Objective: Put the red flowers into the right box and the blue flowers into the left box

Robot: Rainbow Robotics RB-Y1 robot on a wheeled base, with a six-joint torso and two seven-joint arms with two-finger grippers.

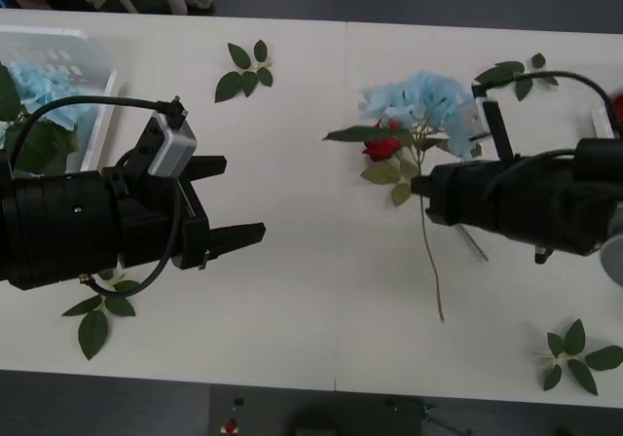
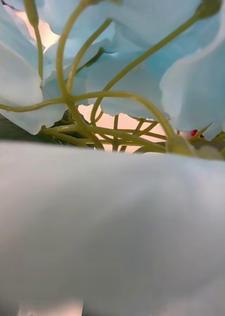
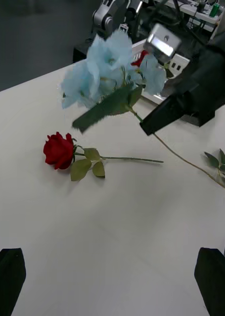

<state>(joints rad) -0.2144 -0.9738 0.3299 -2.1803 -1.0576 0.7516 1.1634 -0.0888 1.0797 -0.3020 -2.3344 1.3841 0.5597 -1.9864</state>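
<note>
The table [image 1: 292, 212] still carries work. The left box [image 1: 92, 47] sits at its far left corner with blue flowers [image 1: 39, 86] already inside, so part of the sorting looks done. The right box [image 1: 604, 120] is a thin white edge at the far right, with a spot of red just by it.

The right gripper [image 3: 149, 123] has its jaws pinched on the stem of a blue flower [image 1: 419, 100], lifted clear of the table in the left wrist view; that one has yet to go left. The left gripper [image 1: 243, 202] hovers over the table's left part, fingers spread and empty.

A rose [image 3: 58, 149] lies flat on the table beneath the lifted flower, yet to go right
</note>
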